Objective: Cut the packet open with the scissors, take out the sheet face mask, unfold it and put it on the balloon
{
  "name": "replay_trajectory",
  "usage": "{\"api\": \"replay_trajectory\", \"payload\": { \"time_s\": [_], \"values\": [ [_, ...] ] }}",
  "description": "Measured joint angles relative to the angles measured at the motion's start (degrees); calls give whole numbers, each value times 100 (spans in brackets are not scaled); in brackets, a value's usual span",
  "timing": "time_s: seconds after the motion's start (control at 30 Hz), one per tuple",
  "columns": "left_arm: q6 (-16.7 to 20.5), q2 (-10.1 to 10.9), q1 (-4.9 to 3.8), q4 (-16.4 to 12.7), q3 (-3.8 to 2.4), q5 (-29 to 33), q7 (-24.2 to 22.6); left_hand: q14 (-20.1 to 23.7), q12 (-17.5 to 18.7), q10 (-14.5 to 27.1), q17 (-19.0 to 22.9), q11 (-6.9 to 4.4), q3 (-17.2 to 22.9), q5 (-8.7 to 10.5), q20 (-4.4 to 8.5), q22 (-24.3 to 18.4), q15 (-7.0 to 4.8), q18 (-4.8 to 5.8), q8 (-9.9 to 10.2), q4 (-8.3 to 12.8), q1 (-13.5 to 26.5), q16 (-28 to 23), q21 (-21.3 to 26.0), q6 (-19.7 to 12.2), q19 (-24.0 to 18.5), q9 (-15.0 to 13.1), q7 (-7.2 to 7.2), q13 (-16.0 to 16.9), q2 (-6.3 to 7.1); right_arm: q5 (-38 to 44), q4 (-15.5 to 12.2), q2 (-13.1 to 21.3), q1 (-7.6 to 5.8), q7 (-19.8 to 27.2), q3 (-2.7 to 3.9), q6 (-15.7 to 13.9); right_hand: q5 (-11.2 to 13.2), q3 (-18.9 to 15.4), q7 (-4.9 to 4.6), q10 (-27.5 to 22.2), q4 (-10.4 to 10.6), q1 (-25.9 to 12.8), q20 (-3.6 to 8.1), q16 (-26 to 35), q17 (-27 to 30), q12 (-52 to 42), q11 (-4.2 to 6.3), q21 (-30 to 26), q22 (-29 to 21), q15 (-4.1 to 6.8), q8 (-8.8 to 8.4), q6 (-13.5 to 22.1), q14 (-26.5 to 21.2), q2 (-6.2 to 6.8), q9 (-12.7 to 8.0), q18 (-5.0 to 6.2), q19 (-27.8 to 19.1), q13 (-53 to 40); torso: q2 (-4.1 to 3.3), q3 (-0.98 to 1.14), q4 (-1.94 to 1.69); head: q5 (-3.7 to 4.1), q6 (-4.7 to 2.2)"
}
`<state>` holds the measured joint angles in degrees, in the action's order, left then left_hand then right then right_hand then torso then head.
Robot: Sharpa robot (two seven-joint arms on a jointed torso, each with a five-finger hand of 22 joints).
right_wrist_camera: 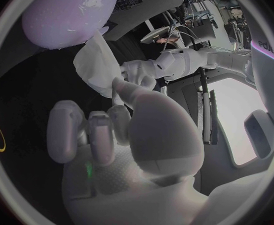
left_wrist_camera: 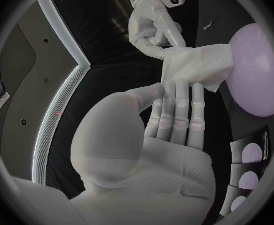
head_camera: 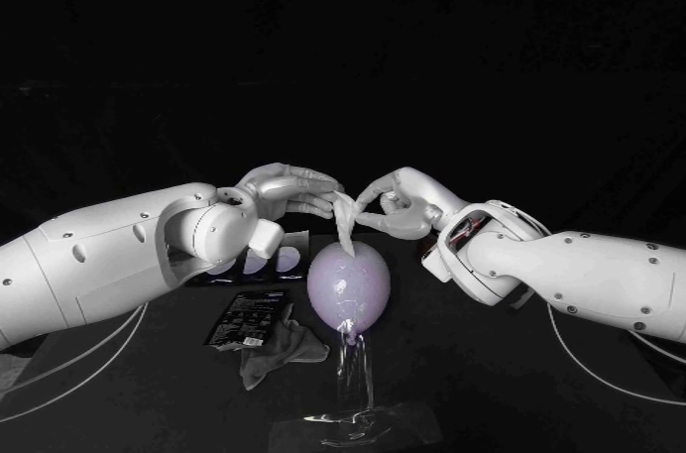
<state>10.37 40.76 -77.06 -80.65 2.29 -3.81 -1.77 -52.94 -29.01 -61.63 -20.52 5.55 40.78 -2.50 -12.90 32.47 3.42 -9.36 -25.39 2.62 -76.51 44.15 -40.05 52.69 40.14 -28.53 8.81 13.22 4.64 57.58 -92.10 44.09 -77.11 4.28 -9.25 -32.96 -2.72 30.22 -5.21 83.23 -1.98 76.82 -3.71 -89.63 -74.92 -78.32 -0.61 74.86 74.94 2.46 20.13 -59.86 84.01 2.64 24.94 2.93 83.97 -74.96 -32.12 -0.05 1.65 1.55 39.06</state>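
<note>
A folded white sheet mask (head_camera: 345,221) hangs just above the purple balloon (head_camera: 350,283), its lower tip touching the balloon's top. My left hand (head_camera: 293,189) holds the mask's upper edge from the left. From the right, my right hand (head_camera: 392,201) pinches the same edge. In the left wrist view the left fingertips (left_wrist_camera: 176,91) lie against the mask (left_wrist_camera: 196,67) and the right hand (left_wrist_camera: 152,27) pinches its corner away from the balloon (left_wrist_camera: 259,70). The right wrist view shows the right hand (right_wrist_camera: 106,130), the mask (right_wrist_camera: 96,67) and the balloon (right_wrist_camera: 68,10). The black packet (head_camera: 249,319) lies flat on the table.
The balloon stands on a clear stand (head_camera: 352,379) at the table's front middle. A crumpled grey piece (head_camera: 281,350) lies beside the packet. Behind the left forearm sits a dark tray (head_camera: 293,241) with pale ovals.
</note>
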Motion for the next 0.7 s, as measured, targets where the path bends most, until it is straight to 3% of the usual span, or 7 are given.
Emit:
{"api": "replay_trajectory", "payload": {
  "time_s": [0.7],
  "values": [
    [100,-7,-1,32,1,-162,21,1,0,21,1,-21,-33,8,0,-2,1,8,-14,-1,30,0,0,-12,0,-48,-11,-2,30,102,64,11,-117,-120,24,86,10,-1,5,39,0,0,-9,-14,-1,-33,-1,-3,-2,-1,8,17,0,0,14,-1,-9,3,0,2,2,7,-30]
  ]
}}
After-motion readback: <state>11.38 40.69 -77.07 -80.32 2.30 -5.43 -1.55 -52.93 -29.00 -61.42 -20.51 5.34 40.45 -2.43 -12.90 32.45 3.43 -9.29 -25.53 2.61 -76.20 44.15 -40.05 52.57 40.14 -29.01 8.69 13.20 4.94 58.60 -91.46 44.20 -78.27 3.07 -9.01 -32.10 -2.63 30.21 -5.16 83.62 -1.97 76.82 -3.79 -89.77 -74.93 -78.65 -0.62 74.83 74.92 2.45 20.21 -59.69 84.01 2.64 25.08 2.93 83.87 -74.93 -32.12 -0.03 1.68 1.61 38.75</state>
